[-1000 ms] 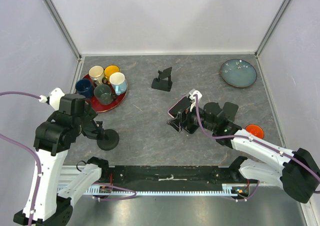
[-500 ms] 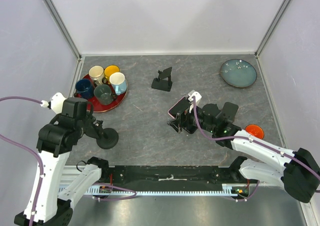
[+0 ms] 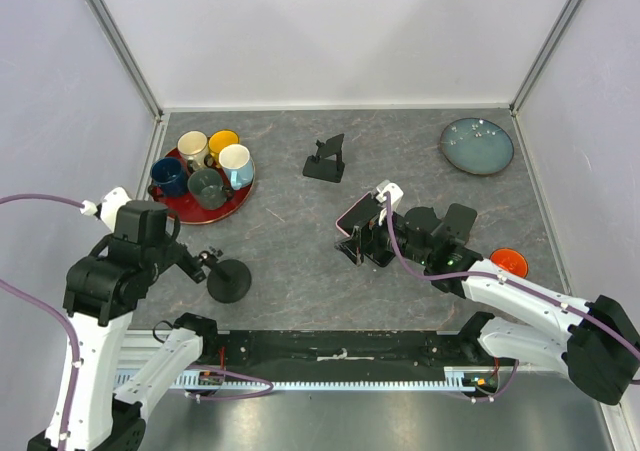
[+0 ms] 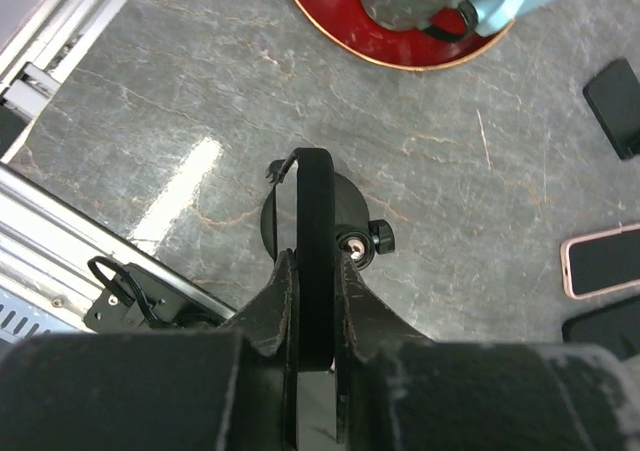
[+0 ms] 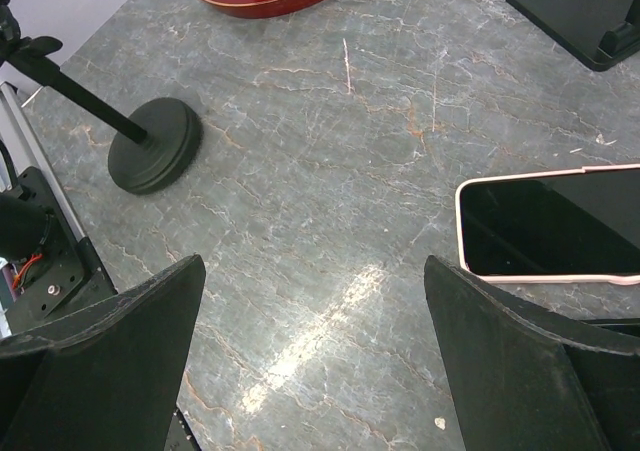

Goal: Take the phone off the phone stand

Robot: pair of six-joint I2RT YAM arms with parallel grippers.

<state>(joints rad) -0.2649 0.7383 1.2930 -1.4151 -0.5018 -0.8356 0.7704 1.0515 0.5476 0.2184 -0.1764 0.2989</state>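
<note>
A phone (image 3: 357,214) in a pink case lies flat on the grey table, screen up, also visible in the right wrist view (image 5: 550,221) and the left wrist view (image 4: 603,261). It is well apart from the black phone stand (image 3: 228,281), which has a round base (image 4: 280,216) and a thin rod (image 5: 85,96). My left gripper (image 3: 196,261) is shut on the stand's flat black top plate (image 4: 313,261). Just near of the phone, my right gripper (image 3: 365,248) stands wide open (image 5: 312,271) with nothing between its fingers.
A red tray (image 3: 230,203) with several mugs sits at the back left. A second, wedge-shaped black stand (image 3: 325,161) is at the middle back, a blue-grey plate (image 3: 477,146) at the back right, and an orange disc (image 3: 510,261) by the right arm.
My left gripper has closed on the stand's top plate, and the stand's base has shifted a little to the right and nearer. The right gripper dipped slightly lower and stayed open.
</note>
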